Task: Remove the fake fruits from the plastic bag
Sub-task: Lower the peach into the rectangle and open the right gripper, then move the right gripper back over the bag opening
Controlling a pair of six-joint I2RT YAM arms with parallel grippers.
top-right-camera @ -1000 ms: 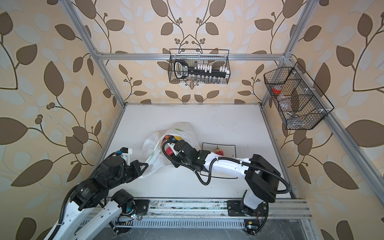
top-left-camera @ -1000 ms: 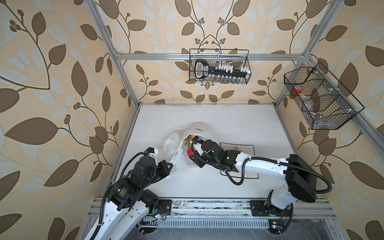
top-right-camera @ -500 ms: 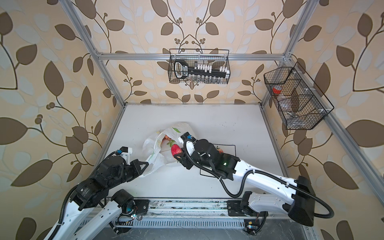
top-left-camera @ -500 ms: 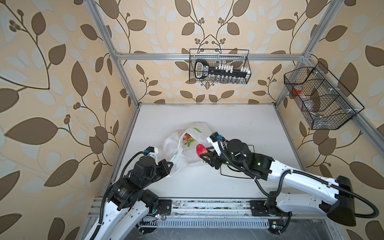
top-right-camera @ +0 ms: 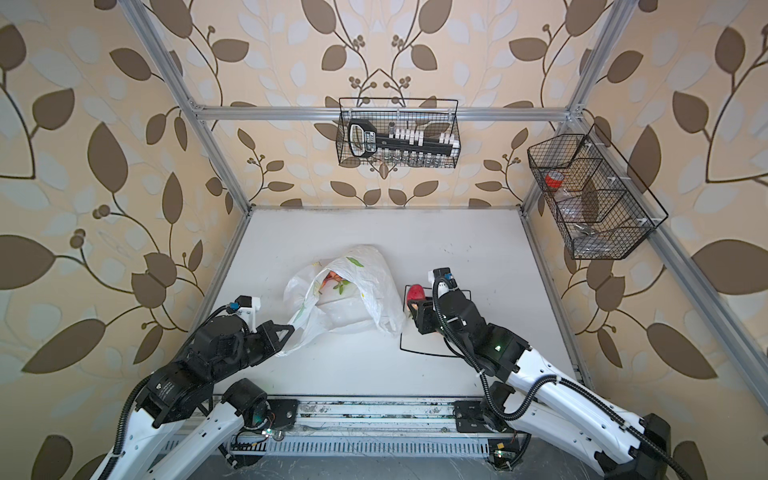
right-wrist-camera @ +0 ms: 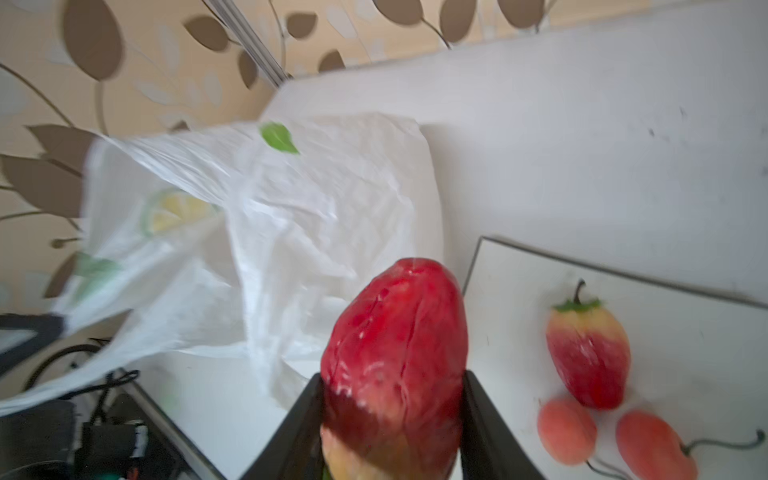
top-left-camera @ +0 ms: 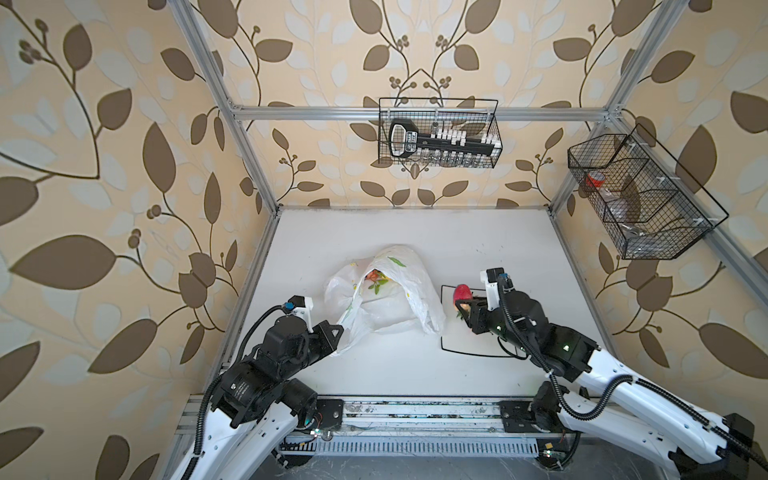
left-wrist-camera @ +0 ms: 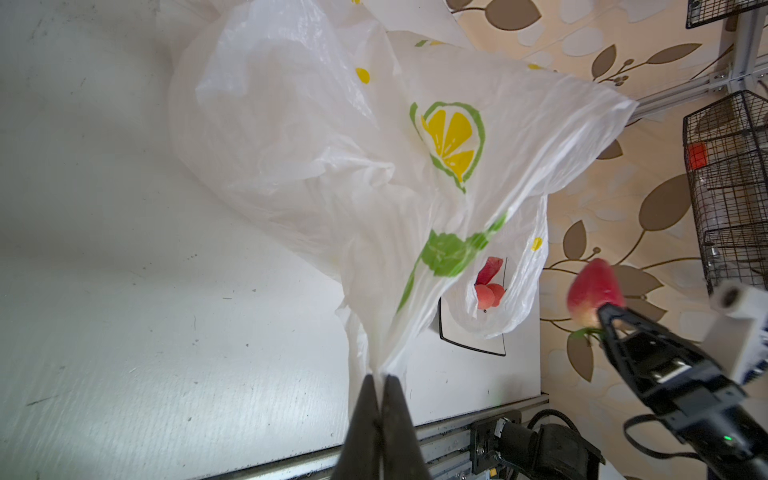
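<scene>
Top views: your left claw (top-left-camera: 337, 331) is pinched tight on an edge of the plastic bag (top-left-camera: 390, 299), left of center on the counter (top-left-camera: 374, 245). Your right claw (top-left-camera: 462, 307) grips a red strawberry (top-left-camera: 462, 292) over the plate (top-left-camera: 443, 332) edge, right of center. Fruit (top-left-camera: 375, 277) shows in the bag mouth.
Left wrist: jaws closed flat on bag film.
Right wrist: second strawberry (right-wrist-camera: 588, 357) and two pink cherries (right-wrist-camera: 567, 430) lie on the plate, lower right.

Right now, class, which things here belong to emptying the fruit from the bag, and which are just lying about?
Job in hand:
- plastic bag, pinched by the left end effector
- strawberry in the right end effector
- fruit inside the bag
- three fruits on the plate

Lying about:
- back wire basket with tool set
- side wire basket
</scene>
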